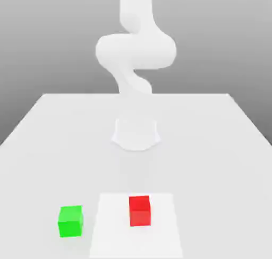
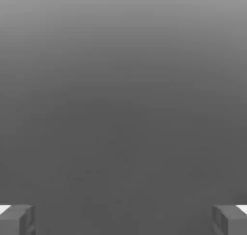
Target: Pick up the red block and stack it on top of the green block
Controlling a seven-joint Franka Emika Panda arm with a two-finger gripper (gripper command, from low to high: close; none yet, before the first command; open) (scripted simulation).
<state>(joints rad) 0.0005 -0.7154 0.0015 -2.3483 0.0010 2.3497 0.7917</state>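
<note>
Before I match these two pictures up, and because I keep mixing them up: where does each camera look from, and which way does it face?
Exterior view: off the arm, looking down over the table at the arm, with the red block and green block nearest it; where it stands is not on record.
Hand view: on the hand, looking out past the open fingers at a plain grey expanse.
Shared: both show part of the robot, but no block or table can be matched between them.

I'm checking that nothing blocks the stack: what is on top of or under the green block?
Nothing rests on the green block; its upper face is bare. It sits on the table, and the patch of surface directly beneath it is covered, so that can't be seen.
</note>
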